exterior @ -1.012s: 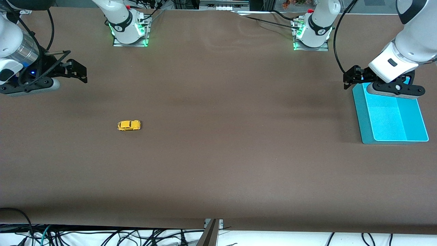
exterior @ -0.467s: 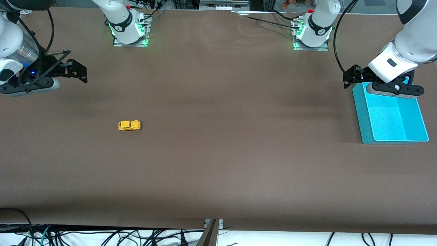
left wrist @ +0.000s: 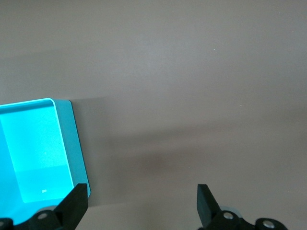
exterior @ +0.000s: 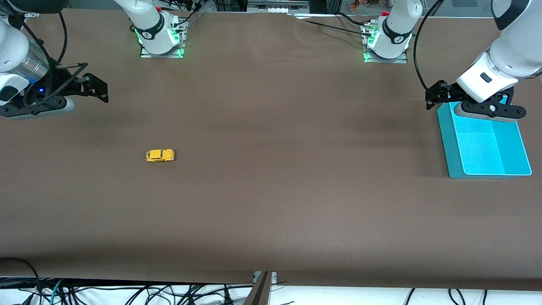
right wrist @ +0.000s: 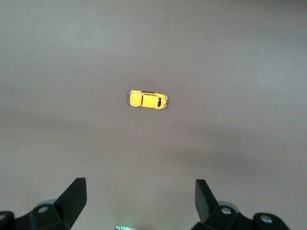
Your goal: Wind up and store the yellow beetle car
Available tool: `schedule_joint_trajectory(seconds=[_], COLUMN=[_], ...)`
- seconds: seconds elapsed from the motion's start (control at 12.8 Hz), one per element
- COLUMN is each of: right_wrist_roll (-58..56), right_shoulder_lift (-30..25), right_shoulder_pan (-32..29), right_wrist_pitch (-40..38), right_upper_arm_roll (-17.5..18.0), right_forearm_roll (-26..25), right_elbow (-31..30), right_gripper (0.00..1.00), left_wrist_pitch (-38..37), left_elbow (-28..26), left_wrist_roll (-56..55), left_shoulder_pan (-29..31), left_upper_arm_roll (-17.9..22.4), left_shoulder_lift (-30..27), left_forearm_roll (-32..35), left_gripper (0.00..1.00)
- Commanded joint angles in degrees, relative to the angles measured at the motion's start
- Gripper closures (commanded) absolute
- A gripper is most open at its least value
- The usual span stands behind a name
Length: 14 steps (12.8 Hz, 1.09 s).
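Observation:
The yellow beetle car (exterior: pixel 160 155) stands on its wheels on the brown table, toward the right arm's end; it also shows in the right wrist view (right wrist: pixel 147 100). My right gripper (exterior: pixel 94 87) is open and empty, up in the air over the table's edge at the right arm's end, well apart from the car; its jaws show wide apart in the right wrist view (right wrist: pixel 140 201). My left gripper (exterior: pixel 438 96) is open and empty, over the corner of a turquoise tray (exterior: pixel 449 144); its jaws show wide apart in the left wrist view (left wrist: pixel 142 203).
The turquoise tray (left wrist: pixel 69 139) lies at the left arm's end of the table and holds nothing that I can see. The two arm bases (exterior: pixel 159 36) (exterior: pixel 387 40) stand along the table's edge farthest from the front camera. Cables hang below the near edge.

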Motion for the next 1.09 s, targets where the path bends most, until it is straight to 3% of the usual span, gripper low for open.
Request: schedule_joint_trajectory(seconds=[0.0,1.01], right_wrist_roll=[-0.6,-0.6], right_shoulder_lift=[0.1,0.5], right_shoulder_pan=[0.0,0.0], right_wrist_pitch=[-1.1,-1.9], right_upper_arm_roll=[-0.1,-0.1], right_forearm_roll=[-0.5,0.0], right_elbow=[0.9,0.4], right_gripper=[0.00,0.00], left_wrist_pitch=[-1.4,-1.4], left_elbow=[1.8,1.9], left_wrist_roll=[0.1,0.1], left_shoulder_pan=[0.8,0.6], left_upper_arm_roll=[-0.4,-0.4], left_shoulder_lift=[0.9,1.0], left_forearm_roll=[-1.4,-1.4], left_gripper=[0.00,0.00])
